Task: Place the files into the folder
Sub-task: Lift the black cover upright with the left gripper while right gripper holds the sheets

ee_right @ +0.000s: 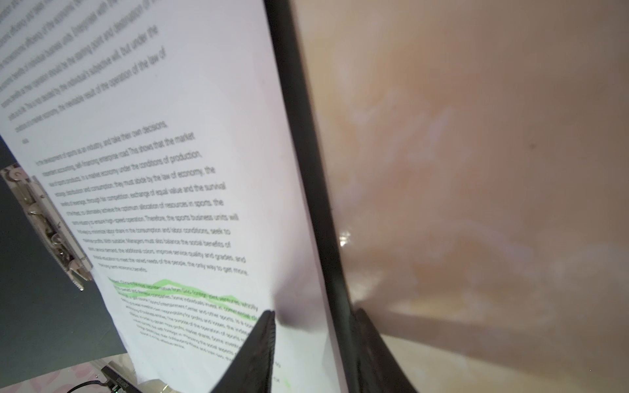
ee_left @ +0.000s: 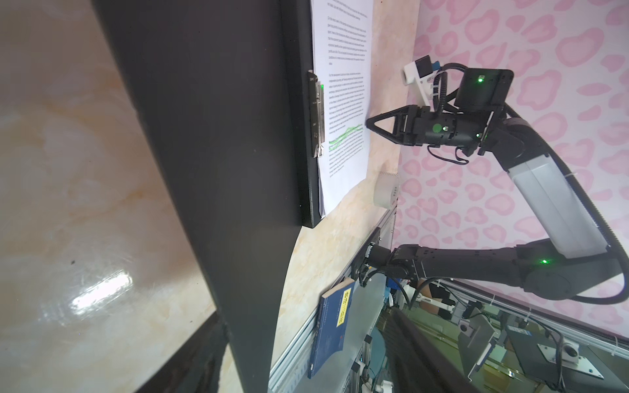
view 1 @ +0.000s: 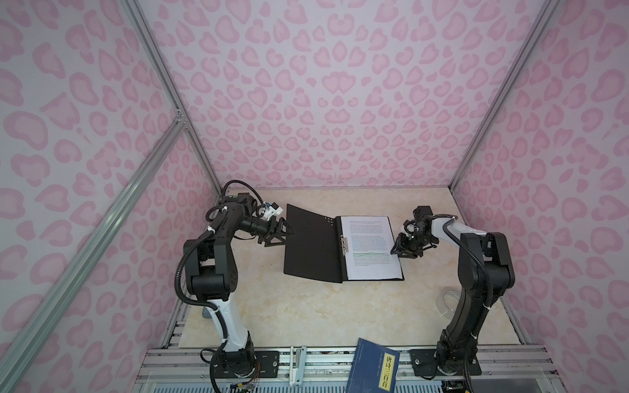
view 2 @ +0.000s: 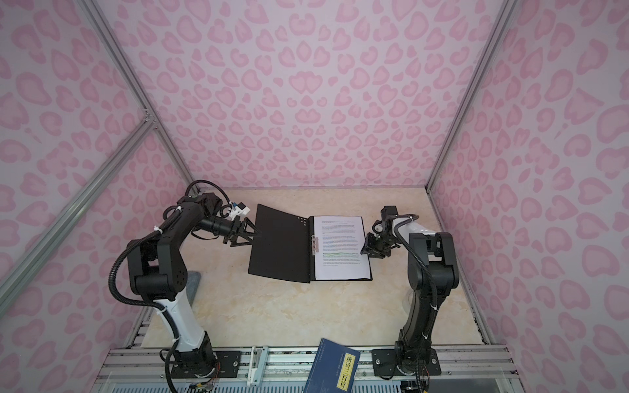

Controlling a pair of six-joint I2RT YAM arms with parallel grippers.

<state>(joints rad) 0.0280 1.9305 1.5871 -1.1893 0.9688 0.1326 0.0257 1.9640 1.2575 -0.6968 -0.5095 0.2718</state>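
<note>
1. Now, the flat folder [view 1: 309, 241], black inside, lies open in the middle of the beige marbled surface [view 1: 306, 313] in both top views. Its right half lies flat, and its left cover is tilted up off the surface.
2. The files [view 1: 369, 245], white paper sheets of dense black print with green-highlighted lines, lie on the folder's right half. Their left edge is at the silver metal clip [view 1: 345, 243] by the spine. Only the top sheet shows clearly.
3. The left pincer [view 1: 291, 234] is at the outer edge of the raised cover, its jaws spread wide. Whether they bear on the cover cannot be told.
4. The right pincer [ee_right: 313, 311] stands partly spread across the folder's right edge. One finger [ee_right: 262, 337] rests its tip on the top sheet beside the green lines, and the other is just outside the black edge. The jaws are not closed on either.
5. A blue book [view 1: 374, 365] with a yellow label lies at the near edge, well apart from the folder.
</note>
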